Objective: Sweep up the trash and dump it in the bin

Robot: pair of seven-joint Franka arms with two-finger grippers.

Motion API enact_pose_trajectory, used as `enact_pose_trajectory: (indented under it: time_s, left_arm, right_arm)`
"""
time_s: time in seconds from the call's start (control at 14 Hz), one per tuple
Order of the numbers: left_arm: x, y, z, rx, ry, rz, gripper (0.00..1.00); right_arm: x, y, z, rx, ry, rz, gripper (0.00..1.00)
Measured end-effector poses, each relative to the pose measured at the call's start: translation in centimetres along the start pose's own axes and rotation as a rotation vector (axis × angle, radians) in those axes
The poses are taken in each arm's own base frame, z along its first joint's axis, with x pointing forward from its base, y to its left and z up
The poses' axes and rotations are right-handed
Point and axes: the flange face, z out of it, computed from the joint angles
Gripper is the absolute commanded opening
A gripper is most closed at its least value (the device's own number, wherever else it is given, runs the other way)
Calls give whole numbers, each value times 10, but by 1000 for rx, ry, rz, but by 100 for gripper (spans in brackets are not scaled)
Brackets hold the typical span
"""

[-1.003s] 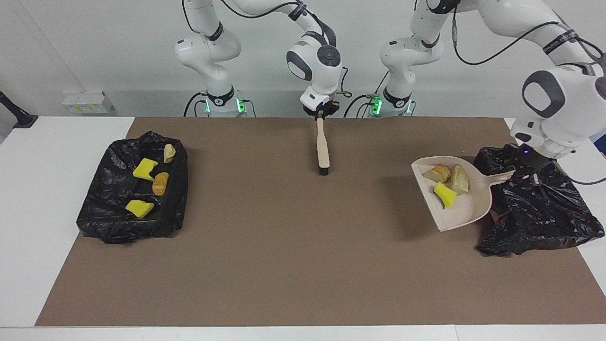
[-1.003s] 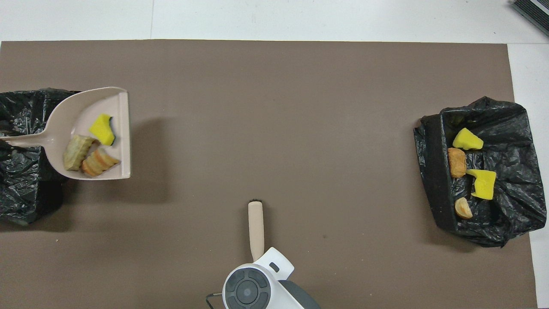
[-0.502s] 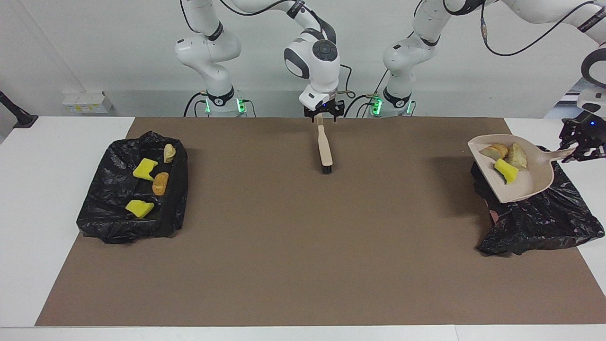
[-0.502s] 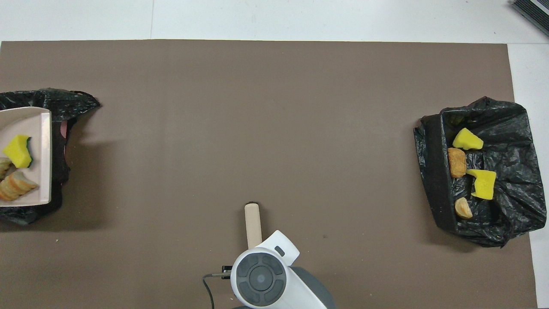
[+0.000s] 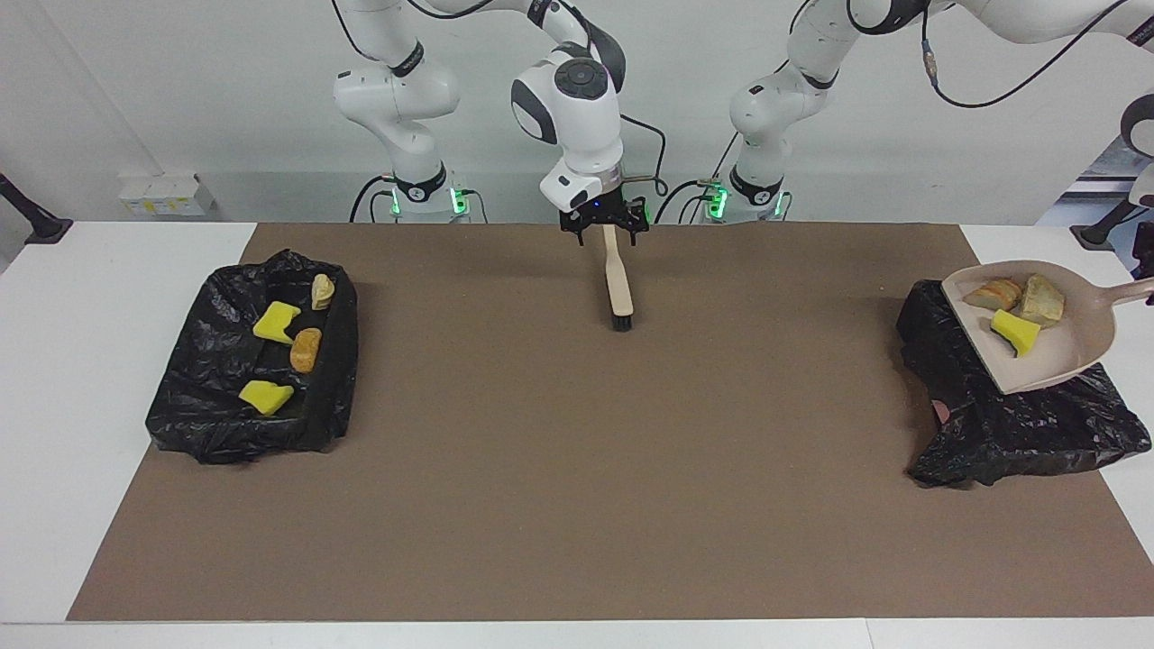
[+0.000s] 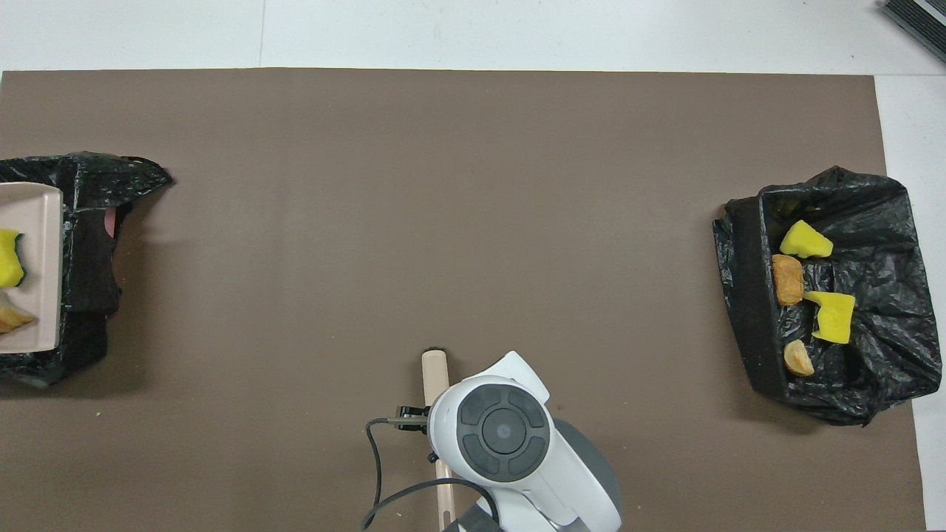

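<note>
My right tool [image 5: 603,225] stands wide over the brush [image 5: 618,279] handle. The brush lies flat, long axis running away from the robots, bristles at the farther end, on the tabletop [image 5: 577,469] with open mat all round. My left tool, out of view, holds the dustpan [image 5: 1073,347] with trash [image 5: 1014,331] above the bin [image 5: 1010,424] at the mat's edge.

Facing cam high across table, overhead cam steep down, both share mat [image 5: 577,469]
</note>
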Motion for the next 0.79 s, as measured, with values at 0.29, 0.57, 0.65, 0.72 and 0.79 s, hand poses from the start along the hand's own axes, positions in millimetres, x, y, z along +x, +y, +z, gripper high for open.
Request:
enact_pose_trajectory:
  time_s: [0.29,0.57,0.65,0.72,0.79]
  left_arm:
    - [-6,-10,1,33,-201,48,0]
    - [5,-15,4,37,-406,68,0]
    - [12,-15,3,35,-464,64,0]
    - [22,-16,0,36,-518,63,0]
    - [34,-18,-5,42,-561,64,0]
  right_arm:
    - [14,5,-22,21,29,8,100]
    - [57,24,-70,77,100,-64,100]
    - [77,37,-91,97,132,-76,100]
    - [96,55,-111,107,157,-83,100]
    - [113,73,-130,107,168,-89,100]
